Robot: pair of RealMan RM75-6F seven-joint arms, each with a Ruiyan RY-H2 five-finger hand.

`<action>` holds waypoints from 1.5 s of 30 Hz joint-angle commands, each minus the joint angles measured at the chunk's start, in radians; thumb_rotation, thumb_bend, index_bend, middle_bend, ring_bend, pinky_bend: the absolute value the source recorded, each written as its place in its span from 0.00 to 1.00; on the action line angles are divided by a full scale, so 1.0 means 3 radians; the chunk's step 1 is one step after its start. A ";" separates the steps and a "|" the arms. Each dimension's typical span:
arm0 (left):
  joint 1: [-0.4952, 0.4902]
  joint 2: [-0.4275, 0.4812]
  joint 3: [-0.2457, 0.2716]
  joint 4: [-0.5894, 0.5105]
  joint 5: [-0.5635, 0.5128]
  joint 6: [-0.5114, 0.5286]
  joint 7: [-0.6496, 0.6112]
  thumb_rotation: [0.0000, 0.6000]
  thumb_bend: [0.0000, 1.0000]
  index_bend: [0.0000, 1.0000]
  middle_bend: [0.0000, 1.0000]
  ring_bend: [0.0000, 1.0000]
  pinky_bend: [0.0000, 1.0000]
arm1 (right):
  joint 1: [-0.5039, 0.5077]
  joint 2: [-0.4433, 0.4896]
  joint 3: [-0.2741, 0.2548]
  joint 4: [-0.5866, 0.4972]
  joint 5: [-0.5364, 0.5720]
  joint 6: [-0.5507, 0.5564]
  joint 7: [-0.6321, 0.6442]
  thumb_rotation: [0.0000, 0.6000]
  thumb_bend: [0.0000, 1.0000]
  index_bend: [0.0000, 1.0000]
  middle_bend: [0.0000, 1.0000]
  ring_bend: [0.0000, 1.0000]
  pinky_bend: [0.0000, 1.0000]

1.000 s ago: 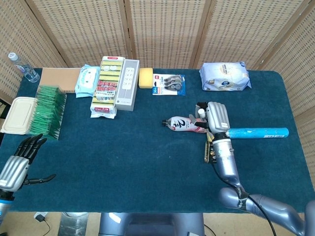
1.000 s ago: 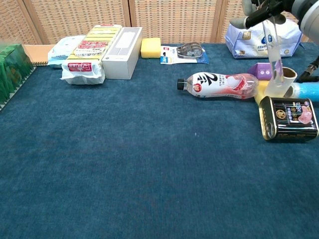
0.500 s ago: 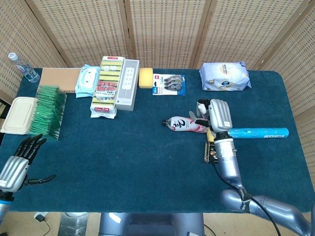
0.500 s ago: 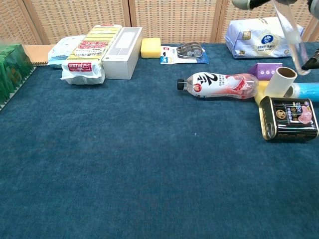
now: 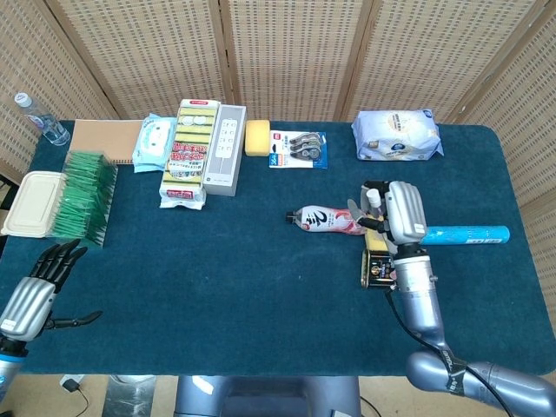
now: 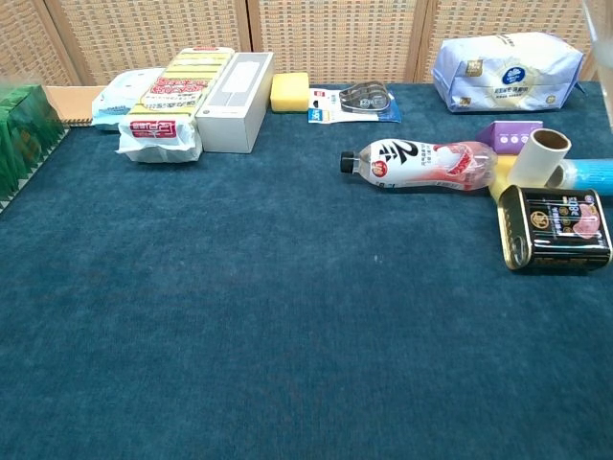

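Your right hand (image 5: 401, 211) hovers above the dark rectangular tin (image 6: 556, 227); whether its fingers hold anything, I cannot tell. The clear plastic bottle with the pink drink (image 6: 424, 164) lies just beside the tin: likely light, smooth, prone to rolling. Grip its middle.

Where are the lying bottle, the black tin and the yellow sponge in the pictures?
lying bottle (image 6: 421, 161), chest view, on its white label.
black tin (image 6: 558, 227), chest view, on its printed top face.
yellow sponge (image 6: 289, 92), chest view, on the middle of its top face.
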 commanded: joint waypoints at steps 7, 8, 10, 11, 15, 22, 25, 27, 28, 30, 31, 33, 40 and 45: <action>-0.0034 0.0013 0.0013 0.0016 0.0047 -0.0010 -0.0025 0.65 0.00 0.00 0.00 0.01 0.03 | -0.0300 0.0329 -0.0006 -0.0668 0.0065 0.0166 0.0214 1.00 0.41 0.78 1.00 1.00 1.00; -0.0041 0.0015 0.0015 0.0018 0.0055 -0.0012 -0.0029 0.65 0.00 0.00 0.00 0.01 0.03 | -0.0326 0.0361 -0.0024 -0.0716 0.0043 0.0167 0.0236 1.00 0.41 0.78 1.00 1.00 1.00; -0.0053 0.0019 0.0018 0.0021 0.0069 -0.0018 -0.0036 0.65 0.00 0.00 0.00 0.01 0.03 | -0.0369 0.0418 -0.0061 -0.0782 -0.0011 0.0173 0.0260 1.00 0.41 0.78 1.00 1.00 1.00; -0.0061 0.0022 0.0019 0.0024 0.0075 -0.0024 -0.0040 0.64 0.00 0.00 0.00 0.01 0.03 | -0.0392 0.0450 -0.0081 -0.0806 -0.0046 0.0179 0.0267 1.00 0.41 0.78 1.00 1.00 1.00; -0.0109 0.0027 0.0033 0.0036 0.0122 -0.0061 -0.0057 0.65 0.00 0.00 0.00 0.01 0.03 | -0.0448 0.0489 -0.0070 -0.0755 0.0033 0.0259 0.0247 1.00 0.42 0.78 1.00 1.00 1.00; -0.0146 0.0018 0.0037 0.0072 0.0110 -0.0107 -0.0105 0.64 0.00 0.00 0.00 0.02 0.10 | -0.0618 0.0511 -0.0489 -0.0893 -0.0569 0.0368 0.0195 1.00 0.42 0.78 1.00 1.00 1.00; -0.0126 0.0021 0.0067 0.0087 0.0142 -0.0069 -0.0118 0.65 0.00 0.00 0.00 0.03 0.13 | -0.0499 0.0418 -0.0102 -0.0679 -0.0129 0.0438 0.0203 1.00 0.41 0.78 1.00 1.00 1.00; -0.0106 0.0030 0.0067 0.0104 0.0131 -0.0031 -0.0142 0.65 0.00 0.00 0.00 0.03 0.13 | -0.0434 0.0421 0.0035 -0.0622 0.0165 0.0402 0.0097 1.00 0.42 0.78 1.00 1.00 1.00; -0.0101 0.0030 0.0038 0.0114 0.0084 -0.0027 -0.0151 0.65 0.00 0.00 0.00 0.03 0.13 | -0.0459 0.0432 -0.0152 -0.0719 0.0044 0.0353 -0.0009 1.00 0.42 0.78 1.00 1.00 1.00; -0.0124 0.0013 0.0000 0.0114 0.0025 -0.0074 -0.0142 0.65 0.00 0.00 0.00 0.03 0.14 | -0.0584 0.0519 -0.0612 -0.0909 -0.0459 0.0261 -0.0066 1.00 0.41 0.78 1.00 1.00 1.00; -0.0134 0.0007 0.0000 0.0109 0.0029 -0.0088 -0.0127 0.64 0.00 0.00 0.00 0.03 0.14 | -0.0599 0.0531 -0.0653 -0.0923 -0.0586 0.0269 -0.0034 1.00 0.41 0.78 1.00 1.00 1.00; -0.0141 0.0002 0.0031 0.0089 0.0088 -0.0079 -0.0093 0.64 0.00 0.00 0.00 0.03 0.13 | -0.0575 0.0479 -0.0456 -0.0805 -0.0584 0.0422 0.0029 1.00 0.40 0.78 1.00 1.00 1.00; -0.0104 0.0016 0.0045 0.0098 0.0083 -0.0016 -0.0100 0.65 0.00 0.00 0.00 0.03 0.14 | -0.0458 0.0292 -0.0202 -0.0564 0.0061 0.0454 -0.0185 1.00 0.41 0.78 1.00 1.00 1.00; -0.0140 -0.0004 0.0025 0.0078 0.0043 -0.0098 -0.0053 0.64 0.00 0.00 0.00 0.03 0.14 | -0.0585 0.0417 -0.0621 -0.0683 -0.0543 0.0375 -0.0071 1.00 0.40 0.78 1.00 1.00 1.00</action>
